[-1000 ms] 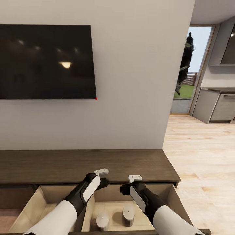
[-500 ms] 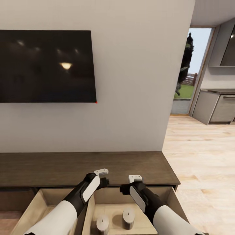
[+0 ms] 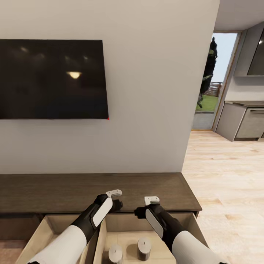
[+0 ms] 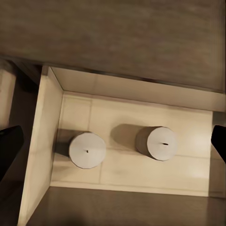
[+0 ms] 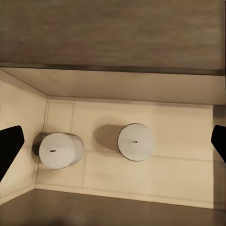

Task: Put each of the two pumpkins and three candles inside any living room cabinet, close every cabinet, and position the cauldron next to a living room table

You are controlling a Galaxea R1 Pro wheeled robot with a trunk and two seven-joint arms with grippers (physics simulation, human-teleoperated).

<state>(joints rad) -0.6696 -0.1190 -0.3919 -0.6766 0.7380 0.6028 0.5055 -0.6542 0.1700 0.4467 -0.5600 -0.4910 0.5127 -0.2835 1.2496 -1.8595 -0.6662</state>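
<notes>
Two cream-white candles, one (image 3: 115,253) left and one (image 3: 144,248) right, standing upright side by side, apart, on the pale floor of an open drawer (image 3: 190,223) of the dark brown cabinet (image 3: 73,190) under the wall television (image 3: 53,79). Left gripper (image 3: 118,204) and right gripper (image 3: 138,212) hanging above the drawer, both spread wide and empty, fingertips at the wrist views' edges. Kitchen units (image 3: 244,123) beyond the doorway.

head cam: up high, facing the wall, tilted down over the cabinet (image 3: 91,190) | both wrist cams: straight down, close over the open drawer (image 4: 141,127) | shared: drawer with two candles (image 5: 136,141)
</notes>
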